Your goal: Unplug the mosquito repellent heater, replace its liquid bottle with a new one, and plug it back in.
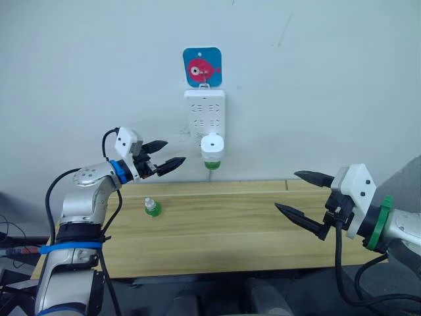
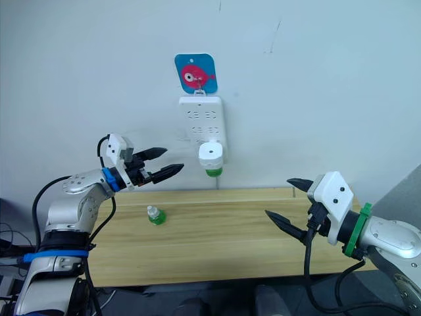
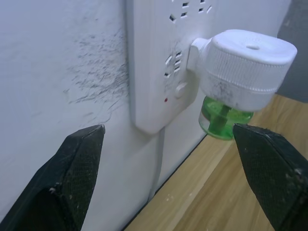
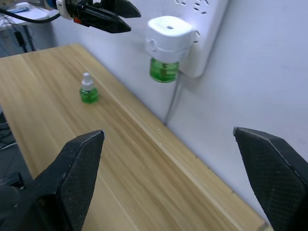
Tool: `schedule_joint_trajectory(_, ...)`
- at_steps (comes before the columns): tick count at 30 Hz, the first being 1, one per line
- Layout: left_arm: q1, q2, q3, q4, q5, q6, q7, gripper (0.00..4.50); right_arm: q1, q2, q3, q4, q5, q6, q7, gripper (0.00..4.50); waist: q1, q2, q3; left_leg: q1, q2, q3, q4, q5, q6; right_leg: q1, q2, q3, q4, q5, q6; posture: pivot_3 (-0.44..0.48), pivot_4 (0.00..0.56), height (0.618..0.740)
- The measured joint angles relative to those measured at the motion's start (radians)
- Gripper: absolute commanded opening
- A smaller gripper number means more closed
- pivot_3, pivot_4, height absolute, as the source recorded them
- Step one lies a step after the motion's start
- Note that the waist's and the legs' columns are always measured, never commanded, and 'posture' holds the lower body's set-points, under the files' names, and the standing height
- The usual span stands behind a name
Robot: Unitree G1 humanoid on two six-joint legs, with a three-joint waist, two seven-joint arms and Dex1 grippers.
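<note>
A wooden surface (image 1: 217, 224) runs along a white wall. On the wall hangs a white power strip (image 1: 204, 116), with the mosquito repellent heater (image 1: 212, 148) plugged into its lowest sockets, a green bottle (image 1: 211, 164) screwed beneath it. The left hand (image 1: 166, 155), released with fingers spread, hovers just beside the heater; the right hand (image 1: 299, 193) waits open, well apart. A spare bottle (image 1: 152, 208) stands on the surface. Gripping the heater's white body squarely and pulling straight outward seems the best way to unplug it.
</note>
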Motion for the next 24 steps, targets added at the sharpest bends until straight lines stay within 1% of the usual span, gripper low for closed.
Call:
schedule_joint_trajectory(6, -0.144, -0.056, -0.026, 0.218, 0.065, -0.107, -0.019, 4.50, -0.037, -0.010, -0.009, -0.040, 0.055, 0.056, -0.071, 4.49, -0.022, -0.002, 0.015, -0.001, 0.000, 0.000, 0.000, 0.000, 0.000, -0.001, 0.000, 0.000, -0.002, 0.000, 0.000, -0.242, 0.164, 0.740)
schedule_joint_trajectory(8, -0.166, -0.063, -0.029, 0.256, 0.073, -0.132, -0.042, 4.50, -0.038, -0.013, -0.022, -0.046, 0.074, 0.067, -0.087, 4.49, -0.028, -0.002, 0.019, -0.002, 0.000, -0.001, 0.000, 0.000, 0.000, 0.000, -0.001, 0.000, -0.001, 0.000, 0.001, -0.253, 0.168, 0.740)
schedule_joint_trajectory(13, -0.228, -0.076, -0.031, 0.363, 0.089, -0.176, -0.076, 4.50, -0.041, -0.024, -0.034, -0.070, 0.129, 0.095, -0.133, 4.49, -0.024, -0.003, 0.027, -0.002, 0.000, -0.003, 0.001, 0.001, 0.000, 0.001, -0.001, 0.000, -0.001, 0.002, 0.005, -0.264, 0.169, 0.740)
schedule_joint_trajectory(16, -0.255, -0.077, -0.028, 0.409, 0.096, -0.186, -0.083, 3.86, -0.040, -0.029, -0.035, -0.079, 0.155, 0.102, -0.153, 4.50, -0.026, -0.004, 0.029, -0.002, -0.001, -0.002, 0.003, 0.002, 0.001, 0.001, -0.001, 0.001, -0.001, 0.003, 0.007, -0.270, 0.168, 0.740)
schedule_joint_trajectory(20, -0.301, -0.089, -0.029, 0.455, 0.105, -0.200, -0.116, 2.60, -0.040, -0.046, -0.037, -0.084, 0.188, 0.105, -0.178, 4.50, -0.038, -0.005, 0.030, -0.005, -0.001, 0.000, 0.002, 0.002, 0.001, 0.000, -0.001, 0.001, -0.005, 0.004, 0.008, -0.272, 0.168, 0.740)
schedule_joint_trajectory(23, -0.328, -0.091, -0.032, 0.472, 0.123, -0.222, -0.143, 1.64, -0.038, -0.058, -0.043, -0.085, 0.211, 0.105, -0.189, 4.50, -0.044, -0.005, 0.030, -0.020, -0.001, 0.000, 0.003, 0.001, 0.001, -0.016, -0.001, 0.001, -0.004, 0.004, 0.008, -0.277, 0.168, 0.740)
schedule_joint_trajectory(24, -0.332, -0.092, -0.035, 0.484, 0.127, -0.229, -0.160, 1.64, -0.037, -0.061, -0.043, -0.085, 0.219, 0.105, -0.193, 4.50, -0.044, -0.005, 0.030, -0.023, -0.001, -0.001, 0.003, 0.001, 0.001, -0.019, -0.002, 0.002, -0.003, 0.006, 0.006, -0.277, 0.168, 0.740)
